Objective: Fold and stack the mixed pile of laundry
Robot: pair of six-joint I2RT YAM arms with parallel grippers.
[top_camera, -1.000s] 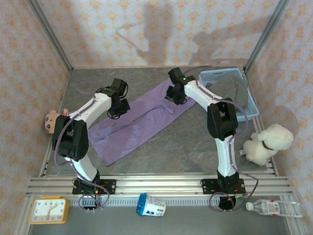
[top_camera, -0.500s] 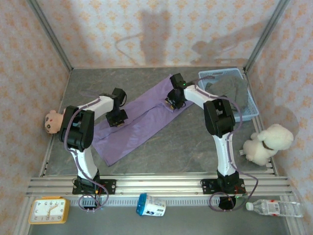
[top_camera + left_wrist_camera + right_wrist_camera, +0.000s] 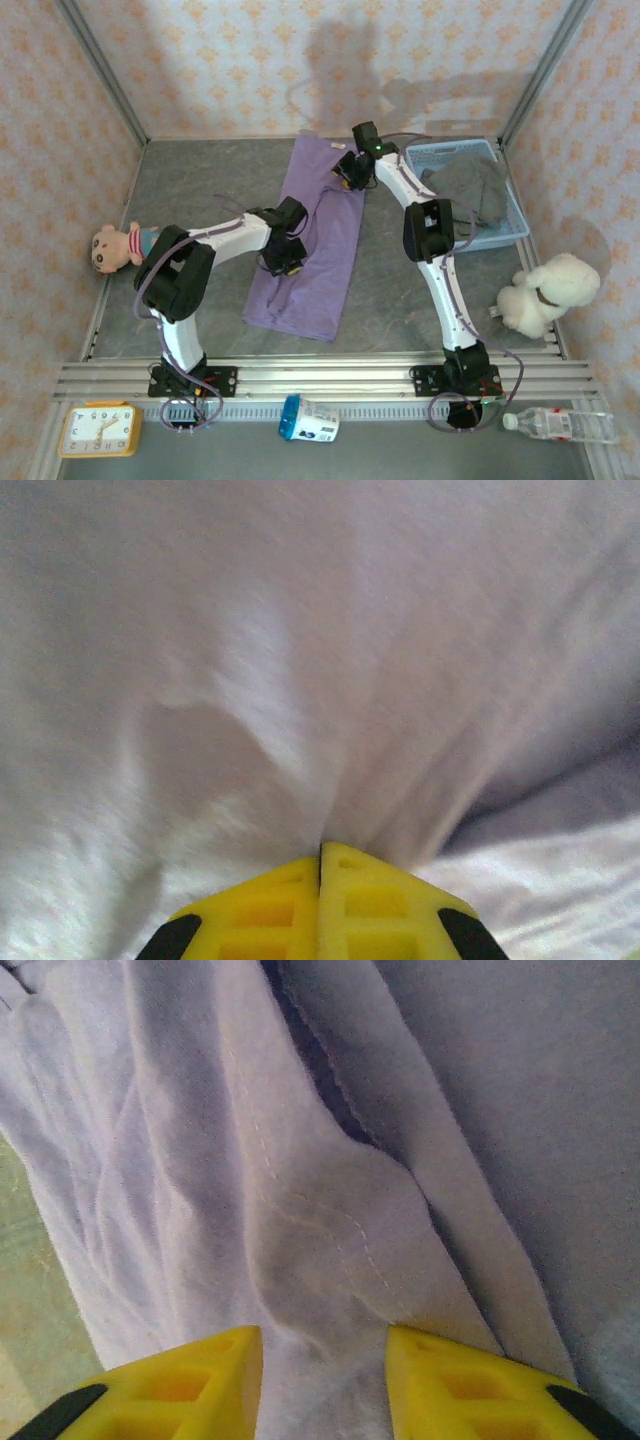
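The lilac-purple shirt (image 3: 318,235) lies as a long folded strip down the middle of the table, running from the far side toward the near side. My left gripper (image 3: 285,262) rests on its left half, and the left wrist view has the yellow fingers (image 3: 380,900) pressed together on a pinch of shirt cloth (image 3: 300,680) that puckers toward the tips. My right gripper (image 3: 346,170) is at the shirt's far right corner. It (image 3: 325,1338) is open, its fingers standing either side of a stitched fold of the shirt (image 3: 320,1230). The grey-brown trousers (image 3: 468,186) lie bunched in the basket.
The light blue mesh basket (image 3: 517,222) stands at the back right. A white plush dog (image 3: 545,290) sits at the right edge and a small doll (image 3: 115,246) at the left edge. A clock (image 3: 98,429), a cup (image 3: 308,419) and a bottle (image 3: 560,425) lie in front of the rail.
The shirt has swung from a diagonal lie to nearly straight down the table. My left gripper moved right and nearer with the cloth. My right gripper shifted slightly toward the far wall.
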